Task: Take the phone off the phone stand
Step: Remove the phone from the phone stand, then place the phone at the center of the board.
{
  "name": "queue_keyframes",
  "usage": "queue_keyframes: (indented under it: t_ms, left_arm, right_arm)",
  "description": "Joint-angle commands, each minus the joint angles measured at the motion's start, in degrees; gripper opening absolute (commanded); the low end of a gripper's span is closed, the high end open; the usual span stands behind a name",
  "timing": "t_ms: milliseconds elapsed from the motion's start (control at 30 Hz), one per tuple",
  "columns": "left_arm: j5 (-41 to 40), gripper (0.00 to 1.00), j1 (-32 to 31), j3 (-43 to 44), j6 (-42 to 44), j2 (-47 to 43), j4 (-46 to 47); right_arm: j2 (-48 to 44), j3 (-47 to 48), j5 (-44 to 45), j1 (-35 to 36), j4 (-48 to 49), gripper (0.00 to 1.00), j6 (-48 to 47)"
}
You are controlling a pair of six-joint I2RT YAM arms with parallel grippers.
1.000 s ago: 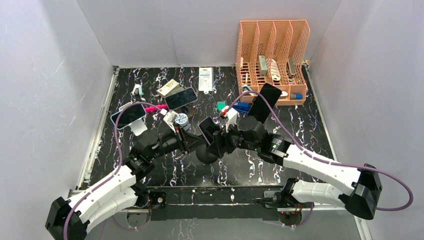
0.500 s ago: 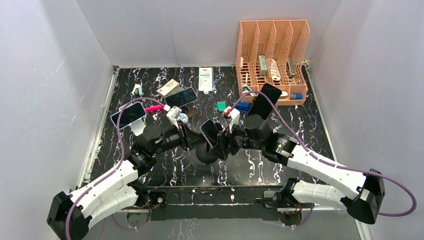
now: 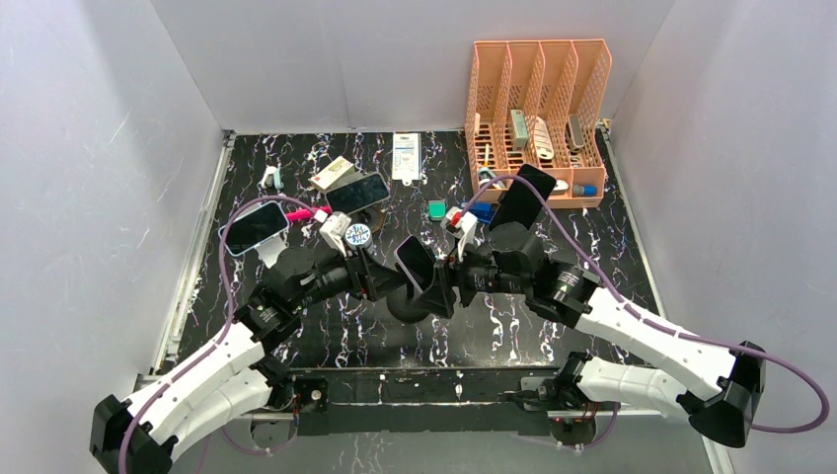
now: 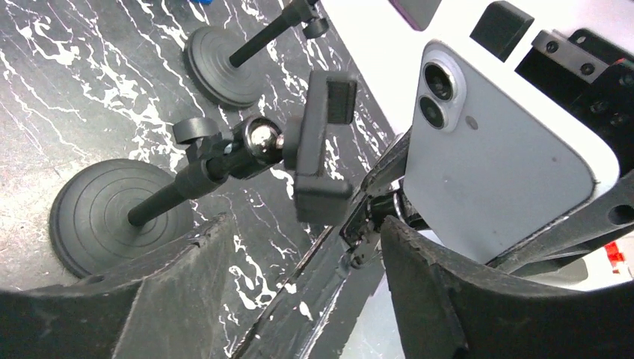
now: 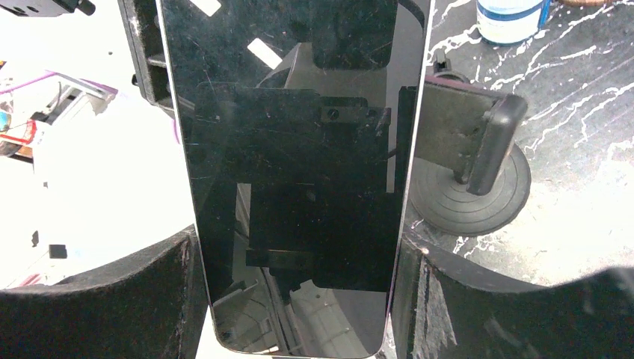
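Black marble-look table [image 3: 612, 257] holds four phones and two black round-based stands. Three other phones [image 3: 255, 227] sit left, far and right. The right gripper [image 5: 296, 262] clamps the phone [image 3: 415, 263] by its edges near centre, just beside the phone stand [image 4: 323, 142] and clear of its clamp. The second stand [image 4: 224, 63] sits behind. The left gripper [image 4: 303, 228] gapes wide and touches nothing.

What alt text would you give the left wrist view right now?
A pale phone, twin-lens back facing the camera, is held apart from the phone stand, whose clamp is empty just left of it. The left gripper's open jaws frame the bottom edge, above a black marbled table.
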Motion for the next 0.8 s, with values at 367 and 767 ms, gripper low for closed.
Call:
queue_keyframes:
  t_ms: [367,767]
  left_arm:
    - [-21.51,0.80,0.28,17.24,2.20,-10.50,-21.42]
    - [-20.88,0.79,0.30,29.92,0.31,-2.76,-18.42]
  right_arm:
    - [-1.69,10.70,1.98,-0.24,5.10,0.01,-3.02]
    - [6.17,14.68,14.87,-0.24,15.17,0.01,-8.03]
